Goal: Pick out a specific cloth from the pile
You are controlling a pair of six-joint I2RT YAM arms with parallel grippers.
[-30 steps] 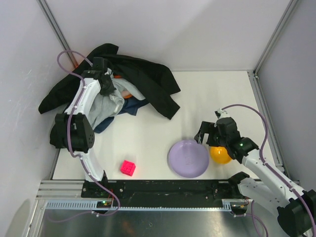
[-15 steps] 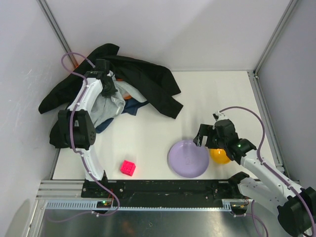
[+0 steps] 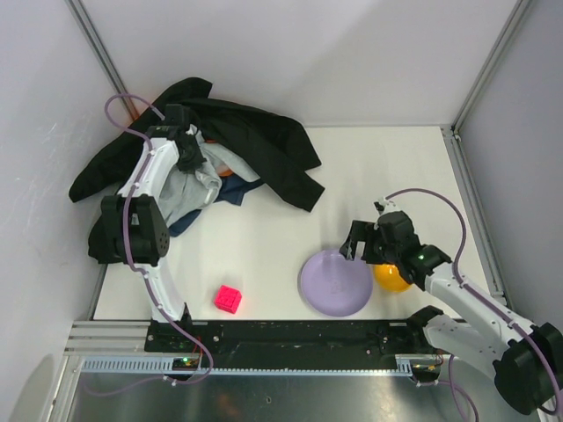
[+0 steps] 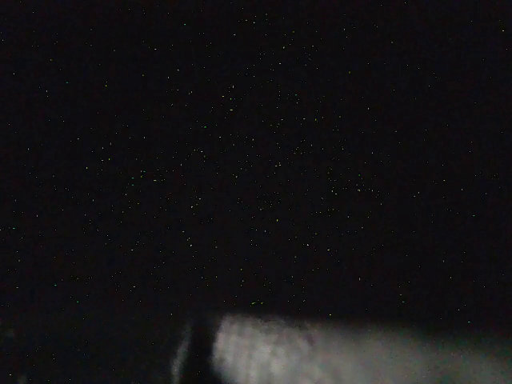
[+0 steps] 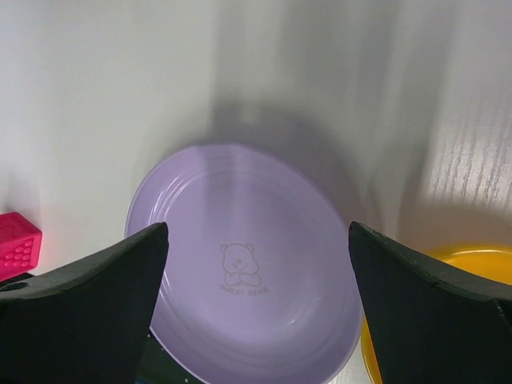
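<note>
Top external view has the left gripper (image 3: 187,156) sunk in the pile (image 3: 264,149) at the bench's (image 3: 264,255) far-left corner. It is pressed together and its wrist camera is blacked out by fabric, so I cannot tell what, if anything, it pinches. The cloth (image 3: 230,197), navy, peeks from the pile's near edge beneath the light grey cloth (image 3: 189,189), while the right gripper (image 5: 256,240) hangs spread over the purple plate (image 5: 264,200), well apart. I judge this the grasping step; the next move calls for a lift that shows whether navy or grey comes free.
</note>
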